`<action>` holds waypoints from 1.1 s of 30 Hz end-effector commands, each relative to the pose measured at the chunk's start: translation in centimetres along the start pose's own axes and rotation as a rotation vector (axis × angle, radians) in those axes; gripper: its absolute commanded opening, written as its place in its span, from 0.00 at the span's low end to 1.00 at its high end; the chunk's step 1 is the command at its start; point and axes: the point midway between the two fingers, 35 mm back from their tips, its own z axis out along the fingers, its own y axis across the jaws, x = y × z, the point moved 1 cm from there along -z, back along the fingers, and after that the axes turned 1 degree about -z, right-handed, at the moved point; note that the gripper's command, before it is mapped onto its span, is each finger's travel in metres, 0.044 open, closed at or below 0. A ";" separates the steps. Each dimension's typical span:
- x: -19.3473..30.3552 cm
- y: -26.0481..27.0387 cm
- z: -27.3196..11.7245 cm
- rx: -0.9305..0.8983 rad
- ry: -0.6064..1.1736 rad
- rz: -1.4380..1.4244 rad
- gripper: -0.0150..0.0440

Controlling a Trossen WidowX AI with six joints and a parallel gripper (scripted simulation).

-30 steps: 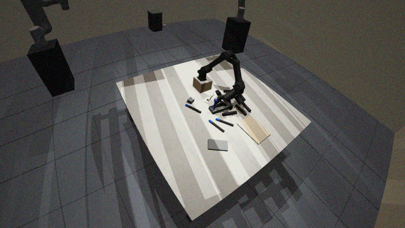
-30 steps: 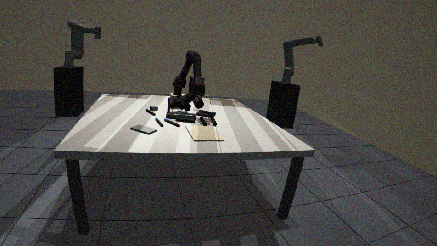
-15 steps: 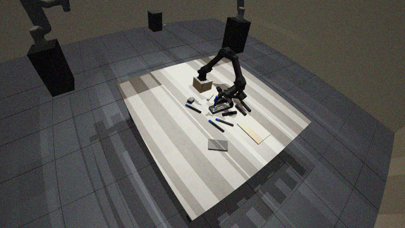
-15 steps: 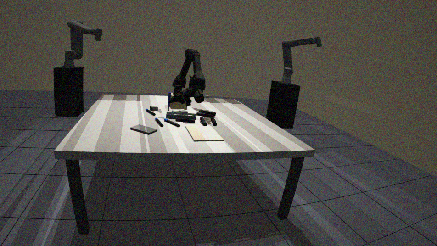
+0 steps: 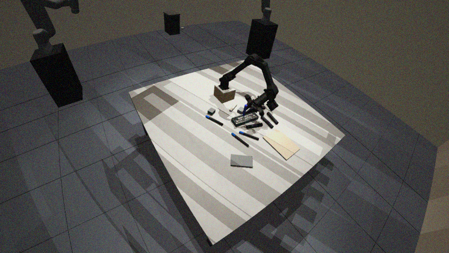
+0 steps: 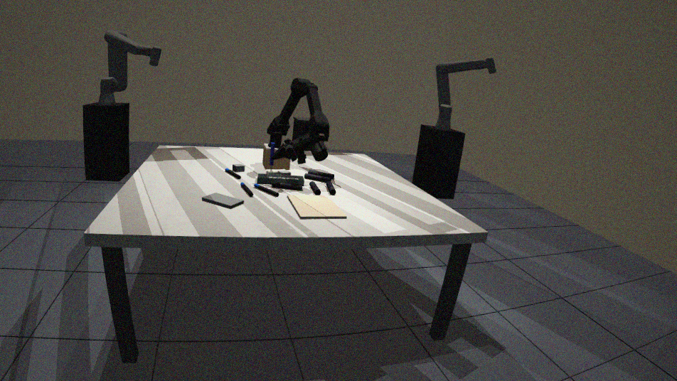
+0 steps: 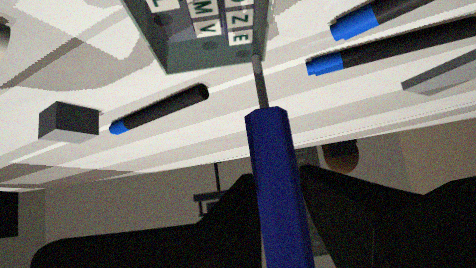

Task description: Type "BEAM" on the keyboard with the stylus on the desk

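The stylus (image 5: 245, 110) (image 6: 272, 153) (image 7: 277, 200) has a dark blue body and a thin grey tip. My gripper (image 7: 276, 180) is shut on it and holds it roughly upright with the tip down. The dark green-grey keyboard (image 6: 280, 180) (image 7: 200, 59) lies below, with white keys. In the wrist view, the E key (image 7: 240, 37), V key (image 7: 206, 28) and M key (image 7: 202, 8) show, with Z and L near the top edge; another key shows in part above the Z, and the other keys are out of frame. The tip appears beside the E key at the keyboard's edge; whether it touches is unclear.
Blue-ended markers (image 5: 214, 120) (image 7: 160, 107) lie around the keyboard. Black cylinders (image 5: 272, 118) (image 6: 315, 188) lie beside and in front of it. A small dark block (image 5: 211, 111) (image 7: 68, 120), a grey slab (image 5: 241, 160) and a tan board (image 5: 282, 144) also lie on the table.
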 end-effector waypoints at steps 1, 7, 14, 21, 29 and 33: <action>-1.0 0.1 -1.7 -0.004 0.000 -0.002 0.25; -1.7 0.2 -2.9 -0.005 0.003 -0.002 0.25; -3.3 0.3 -1.9 -0.005 0.003 -0.002 0.25; -3.6 0.2 -1.9 -0.005 0.003 -0.002 0.39; -3.7 0.2 -1.8 -0.005 0.003 -0.002 0.39; -3.9 0.2 -1.7 -0.005 0.003 -0.002 0.39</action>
